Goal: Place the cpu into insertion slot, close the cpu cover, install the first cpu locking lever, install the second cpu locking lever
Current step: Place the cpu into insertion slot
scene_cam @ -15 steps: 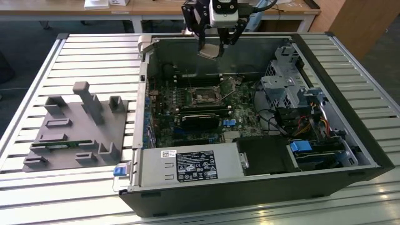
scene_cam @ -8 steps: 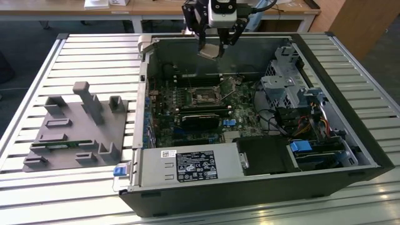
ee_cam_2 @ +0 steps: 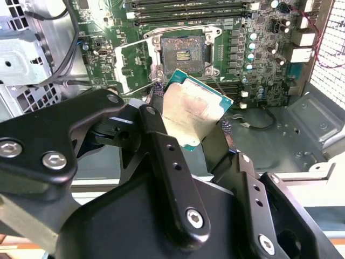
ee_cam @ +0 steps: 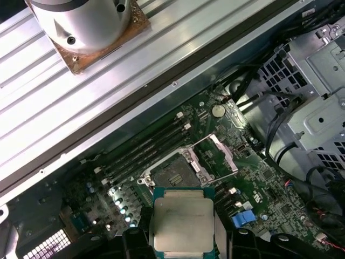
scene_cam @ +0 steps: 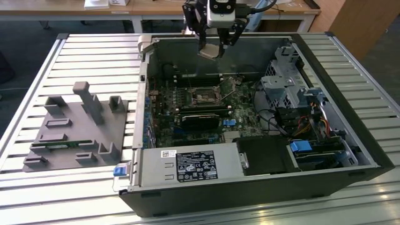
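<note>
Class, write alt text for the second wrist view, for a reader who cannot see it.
A black two-fingered tool grips a small square silvery-topped cpu by its edges above a green circuit board. Beyond it, the square dark-centred insertion slot lies uncovered, its thin silvery cpu cover swung open beside it.

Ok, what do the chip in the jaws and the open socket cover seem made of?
The chip: silvery metal top, matte and slightly smudged, on a thin green base, probably circuit-board laminate. The socket cover: thin bare sheet metal, likely steel, judging by the bright glints along its frame.
</note>
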You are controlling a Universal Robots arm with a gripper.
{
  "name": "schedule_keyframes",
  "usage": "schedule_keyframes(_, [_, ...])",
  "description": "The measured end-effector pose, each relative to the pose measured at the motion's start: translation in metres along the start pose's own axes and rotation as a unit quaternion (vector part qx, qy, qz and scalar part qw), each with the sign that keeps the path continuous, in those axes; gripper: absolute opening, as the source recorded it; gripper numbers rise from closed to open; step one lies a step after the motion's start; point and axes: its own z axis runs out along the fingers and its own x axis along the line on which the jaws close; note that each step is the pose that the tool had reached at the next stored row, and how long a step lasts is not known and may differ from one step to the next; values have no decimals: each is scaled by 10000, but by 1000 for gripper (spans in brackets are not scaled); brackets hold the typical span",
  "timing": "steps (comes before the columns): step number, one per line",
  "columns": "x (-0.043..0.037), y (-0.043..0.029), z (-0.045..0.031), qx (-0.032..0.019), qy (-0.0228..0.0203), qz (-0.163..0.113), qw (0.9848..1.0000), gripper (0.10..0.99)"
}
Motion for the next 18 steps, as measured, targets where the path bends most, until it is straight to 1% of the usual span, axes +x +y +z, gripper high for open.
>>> schedule_keyframes(9, [0, 0, 0, -4, -16, 178, 9998, 533])
schedule_keyframes(18, [1, 0, 1, -7, -32, 361, 9993, 533])
